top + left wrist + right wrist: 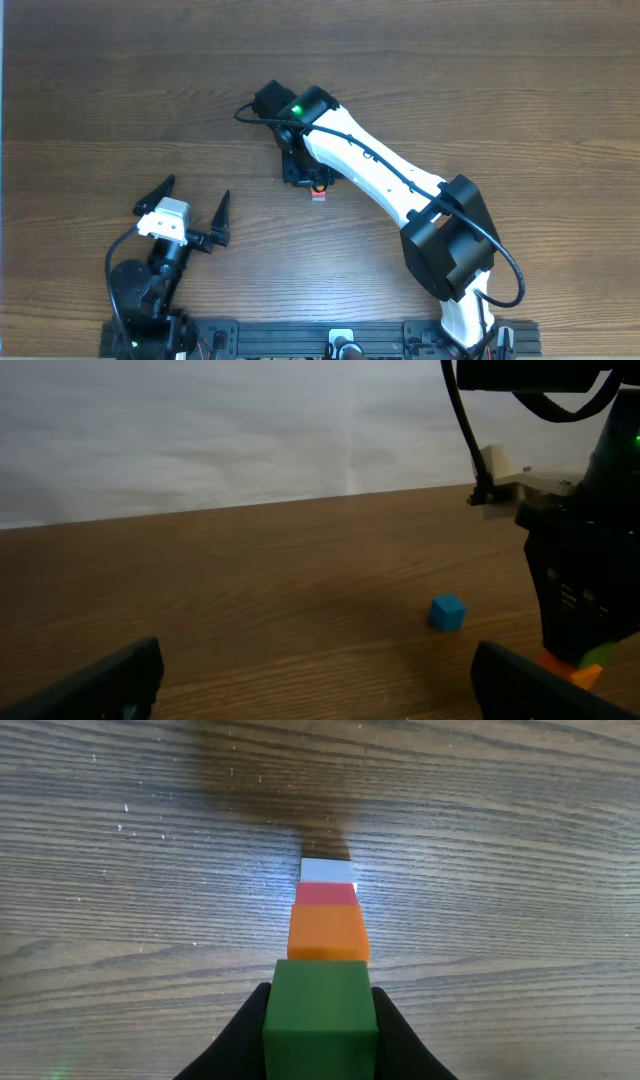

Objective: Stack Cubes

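With my right jaws clenched on the green cube (320,1015) directly above the orange cube (329,932) and my left jaws released, any off-centre release or sideways drag could topple the stack (326,893) beneath.

Overhead and wrists (nearer) share stack (328,932).

Legible text, numbers, labels, signs: none can be read. Surfaces checked (all plain as far as can be told): the visible faces of the green cube (320,1015), orange cube (328,933), red cube (325,894), white cube (327,871) and blue cube (447,612); the wooden table (100,100).
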Controlling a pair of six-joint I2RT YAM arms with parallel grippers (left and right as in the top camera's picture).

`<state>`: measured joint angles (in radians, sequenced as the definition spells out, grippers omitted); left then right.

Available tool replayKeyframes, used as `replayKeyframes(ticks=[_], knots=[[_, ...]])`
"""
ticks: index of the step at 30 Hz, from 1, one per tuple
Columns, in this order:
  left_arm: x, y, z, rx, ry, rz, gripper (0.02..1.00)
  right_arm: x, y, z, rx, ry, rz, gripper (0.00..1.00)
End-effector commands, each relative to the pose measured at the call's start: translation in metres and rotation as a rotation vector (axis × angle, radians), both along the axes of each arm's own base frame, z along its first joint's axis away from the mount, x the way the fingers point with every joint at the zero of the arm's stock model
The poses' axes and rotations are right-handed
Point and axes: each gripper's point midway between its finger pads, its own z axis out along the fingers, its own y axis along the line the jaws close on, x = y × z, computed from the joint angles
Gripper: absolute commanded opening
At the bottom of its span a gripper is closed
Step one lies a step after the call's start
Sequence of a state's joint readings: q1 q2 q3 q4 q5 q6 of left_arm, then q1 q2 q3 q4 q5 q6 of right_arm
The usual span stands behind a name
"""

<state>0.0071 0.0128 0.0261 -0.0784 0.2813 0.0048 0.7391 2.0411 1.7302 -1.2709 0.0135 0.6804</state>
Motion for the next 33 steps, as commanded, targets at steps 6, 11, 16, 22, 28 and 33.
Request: replayKeyframes(ticks=[6, 11, 16, 22, 28, 33], knots=[[-0.0006, -0.0023, -0.0008, 0.016, -0.01, -0.012, 1.0, 0.0018, -0.0039, 0.006, 0.012, -0.017, -0.008, 0.012], [-0.0006, -0.0023, -0.0008, 0.016, -0.01, -0.012, 1.0, 0.001, -0.0059, 0.0019, 0.007, -0.012, -0.007, 0.012], [-0.0006, -0.0023, -0.0008, 0.016, -0.01, -0.012, 1.0, 0.0016, -0.0054, 0.0018, 0.009, -0.014, -0.007, 0.009], [-0.0006, -0.0023, -0.0008, 0.016, -0.01, -0.012, 1.0, 0.0017, -0.0055, 0.0018, 0.009, -0.014, -0.008, 0.012], [-0.0006, -0.0023, -0.0008, 0.016, -0.01, -0.012, 0.998, 0.0017, -0.0054, 0.0018, 0.009, -0.014, -0.008, 0.069], [-0.0006, -0.0022, -0.0008, 0.016, -0.01, -0.012, 1.0, 0.0015, -0.0053, 0.0018, 0.01, -0.013, -0.008, 0.093]])
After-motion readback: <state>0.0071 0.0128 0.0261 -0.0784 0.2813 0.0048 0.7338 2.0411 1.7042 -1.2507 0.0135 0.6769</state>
